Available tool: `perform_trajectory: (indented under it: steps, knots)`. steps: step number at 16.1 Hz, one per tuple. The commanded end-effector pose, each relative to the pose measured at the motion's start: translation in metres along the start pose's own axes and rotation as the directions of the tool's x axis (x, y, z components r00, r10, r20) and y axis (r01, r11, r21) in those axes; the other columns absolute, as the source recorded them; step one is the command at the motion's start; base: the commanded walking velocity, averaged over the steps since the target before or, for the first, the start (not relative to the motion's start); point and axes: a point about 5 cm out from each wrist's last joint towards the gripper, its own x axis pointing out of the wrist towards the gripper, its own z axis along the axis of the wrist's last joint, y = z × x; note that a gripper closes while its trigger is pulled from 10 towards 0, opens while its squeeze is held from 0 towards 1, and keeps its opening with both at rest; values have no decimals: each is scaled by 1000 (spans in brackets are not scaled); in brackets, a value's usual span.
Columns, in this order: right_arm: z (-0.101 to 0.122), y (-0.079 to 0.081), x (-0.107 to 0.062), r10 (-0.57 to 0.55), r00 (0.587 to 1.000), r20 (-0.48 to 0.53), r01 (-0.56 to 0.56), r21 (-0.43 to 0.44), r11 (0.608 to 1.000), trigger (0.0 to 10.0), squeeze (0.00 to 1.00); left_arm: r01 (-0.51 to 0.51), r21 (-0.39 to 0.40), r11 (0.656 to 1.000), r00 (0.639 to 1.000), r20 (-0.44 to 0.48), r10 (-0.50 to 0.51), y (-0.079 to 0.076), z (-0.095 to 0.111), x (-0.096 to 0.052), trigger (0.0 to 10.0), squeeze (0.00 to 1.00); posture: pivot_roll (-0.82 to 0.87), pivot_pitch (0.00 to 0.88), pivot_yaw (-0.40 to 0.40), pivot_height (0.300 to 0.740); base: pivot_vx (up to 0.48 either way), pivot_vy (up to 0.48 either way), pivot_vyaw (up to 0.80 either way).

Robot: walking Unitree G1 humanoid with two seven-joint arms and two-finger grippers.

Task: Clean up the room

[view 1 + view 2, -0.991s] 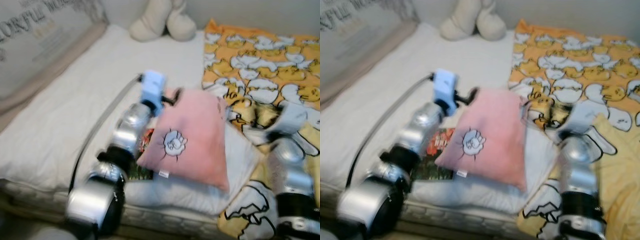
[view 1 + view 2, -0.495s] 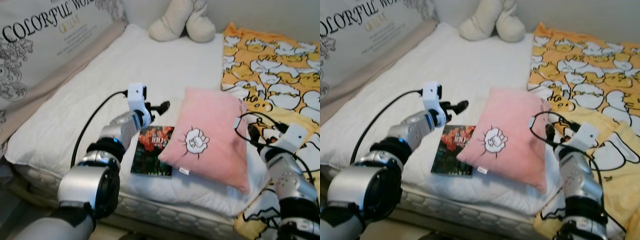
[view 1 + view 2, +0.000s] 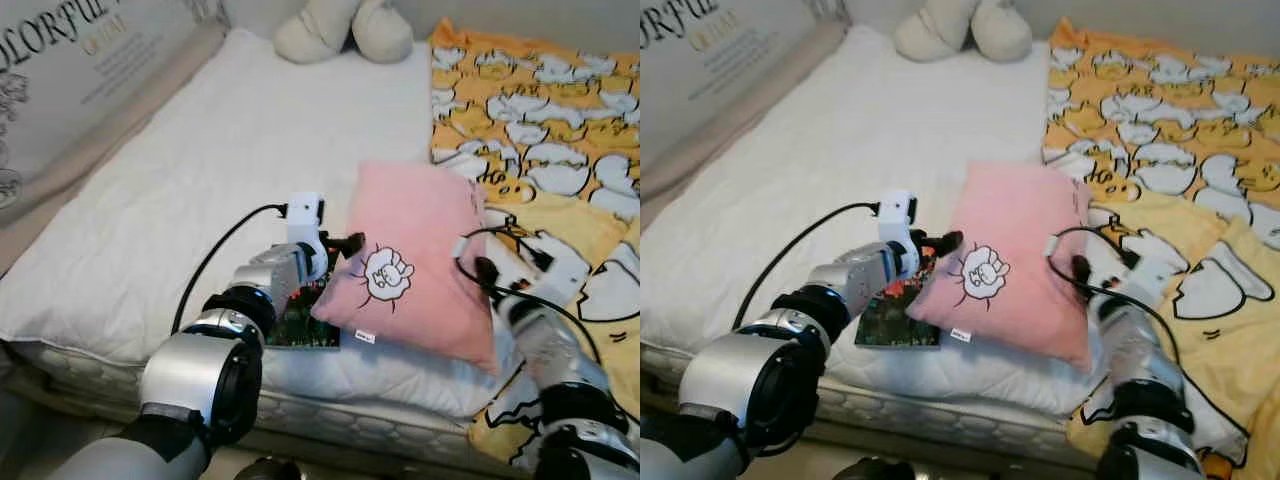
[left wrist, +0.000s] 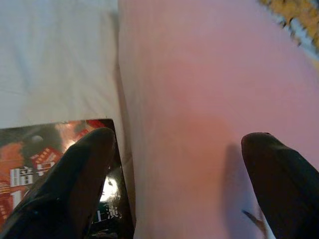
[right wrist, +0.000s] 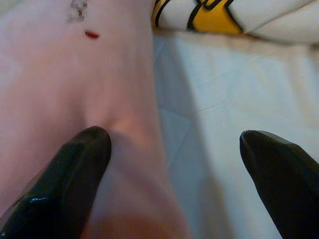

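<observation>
I see one pink pillow (image 3: 420, 262) lying flat on the bed (image 3: 200, 190), with a pincer at each of its side edges. Left pincer (image 3: 352, 243) sits at the pillow's left edge, fingers spread wide: in the left wrist view one fingertip (image 4: 75, 179) is over the book and the other is over the pink fabric, nothing gripped. Right pincer (image 3: 484, 272) is at the pillow's right edge, also spread: one fingertip (image 5: 70, 184) is on the pink fabric, the other is over the white sheet, nothing gripped.

One book (image 3: 305, 318) with a dark red cover lies just left of the pillow, partly tucked under its left edge. One yellow cartoon-print blanket (image 3: 540, 110) lies right of the pillow, touching its far corner. One cream plush toy (image 3: 340, 28) sits well beyond the pillow, at the head of the bed.
</observation>
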Motion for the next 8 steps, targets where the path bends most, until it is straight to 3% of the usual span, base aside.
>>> perform_trajectory:
  steps: [1,2,6,7,8]
  knots:
    - [-4,16,6,44,999,-11,-44,-9,999,10000,0,-6,30,1000,1000,3,6,-4,5,1,10000,0,-178,127,83,740,0,0,0]
    - [-8,30,10,83,996,-32,-83,3,997,10000,0,11,29,1000,1000,-8,-11,-8,3,3,10000,0,-178,129,83,740,0,0,0]
    - [-34,55,13,146,982,-120,-145,18,989,10000,0,71,52,996,992,-111,-65,-24,-17,8,10000,0,-167,129,82,740,0,0,0]
    - [-40,63,14,159,977,-140,-155,40,987,0,0,67,28,997,991,-115,-63,-27,-21,8,0,0,-167,129,82,740,0,0,0]
    - [-42,67,14,179,973,-145,-174,43,984,0,0,69,13,998,991,-118,-67,-28,-23,9,0,0,-165,126,80,740,0,0,0]
